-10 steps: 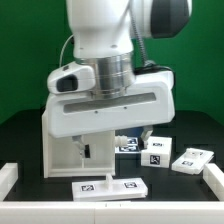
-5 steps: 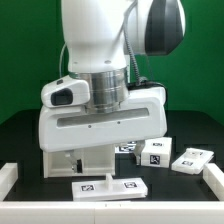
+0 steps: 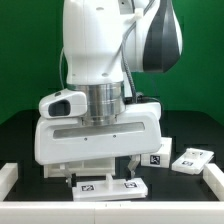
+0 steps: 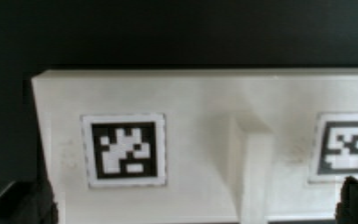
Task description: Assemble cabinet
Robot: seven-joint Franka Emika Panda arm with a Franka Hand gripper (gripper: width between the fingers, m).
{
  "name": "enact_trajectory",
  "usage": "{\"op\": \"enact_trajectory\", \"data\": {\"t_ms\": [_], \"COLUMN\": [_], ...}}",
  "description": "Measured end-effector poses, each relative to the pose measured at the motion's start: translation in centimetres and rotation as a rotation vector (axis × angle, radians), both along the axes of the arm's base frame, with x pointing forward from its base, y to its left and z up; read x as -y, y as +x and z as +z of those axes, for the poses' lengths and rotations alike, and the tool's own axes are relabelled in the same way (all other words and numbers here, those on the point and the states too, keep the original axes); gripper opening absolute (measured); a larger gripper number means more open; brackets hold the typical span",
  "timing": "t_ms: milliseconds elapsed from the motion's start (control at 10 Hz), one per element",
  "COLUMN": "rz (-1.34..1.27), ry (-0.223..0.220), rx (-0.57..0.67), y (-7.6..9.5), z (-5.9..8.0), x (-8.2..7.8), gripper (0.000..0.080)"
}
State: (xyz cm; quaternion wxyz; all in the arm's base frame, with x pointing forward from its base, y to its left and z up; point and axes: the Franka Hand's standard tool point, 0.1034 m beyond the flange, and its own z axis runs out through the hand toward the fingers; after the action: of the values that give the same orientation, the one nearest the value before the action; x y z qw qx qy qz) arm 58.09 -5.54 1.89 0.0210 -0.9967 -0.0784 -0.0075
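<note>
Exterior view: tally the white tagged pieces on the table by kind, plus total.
cabinet: 1
small tagged panels: 2 (the second is partly hidden)
marker board: 1
Total: 4

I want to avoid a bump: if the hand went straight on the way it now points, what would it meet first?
Most likely the cabinet: its white tagged face fills the wrist view straight ahead of the open hand. How near it is, the pictures do not show.
</note>
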Motion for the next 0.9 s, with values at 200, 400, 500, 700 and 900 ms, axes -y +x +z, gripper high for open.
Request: {"op": "enact_trajectory", "data": {"t_ms": [200, 400, 500, 700, 900], "rz": [0.001, 0.001, 0.001, 0.001, 0.023], "ry": [-0.001, -0.001, -0.001, -0.001, -0.002], "rx": [0.001, 0.001, 0.0, 0.0, -0.001], "y": [-0.02, -0.04, -0.04, -0.04, 0.14], "z": [-0.08, -0.11, -0.11, -0.11, 0.63], "x": [0.03, 0.02, 0.02, 0.02, -0.76], "gripper": [0.0795, 0.0657, 0.0457, 0.0323, 0.0142]}}
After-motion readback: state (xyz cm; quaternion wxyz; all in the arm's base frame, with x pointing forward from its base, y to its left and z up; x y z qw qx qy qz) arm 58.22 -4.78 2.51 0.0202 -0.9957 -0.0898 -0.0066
